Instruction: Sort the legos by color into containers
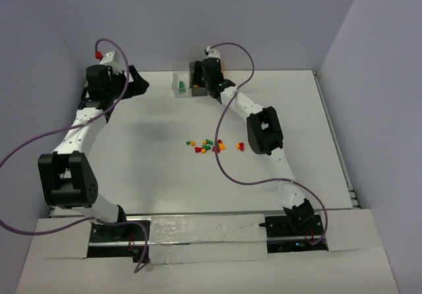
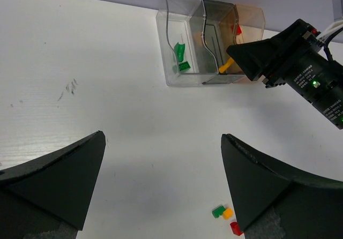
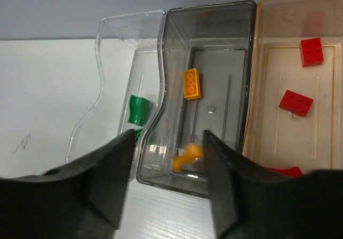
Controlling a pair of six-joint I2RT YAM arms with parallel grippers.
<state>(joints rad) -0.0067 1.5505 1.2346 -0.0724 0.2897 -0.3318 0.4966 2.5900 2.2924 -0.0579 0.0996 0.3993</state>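
Note:
Three containers stand in a row at the back: clear point(image 3: 115, 51), smoky grey point(image 3: 214, 35) and orange-tinted point(image 3: 321, 110). My right gripper point(image 3: 167, 137) is open over the grey box's near end. A blurred orange lego point(image 3: 187, 157) is dropping from between its fingers, inside the box; it also shows in the left wrist view point(image 2: 225, 65). Another orange lego point(image 3: 192, 83) lies in the grey box, green ones point(image 3: 139, 109) in the clear box, red ones point(image 3: 296, 102) in the orange box. Several mixed legos point(image 1: 211, 146) lie mid-table. My left gripper point(image 2: 162, 137) is open and empty above bare table.
The right arm point(image 1: 264, 129) stretches from the near right base past the lego pile to the boxes. The left arm point(image 1: 99, 89) reaches along the left side. Walls close the table at the back and sides. A few legos point(image 2: 224, 213) lie mid-table, away from the left gripper.

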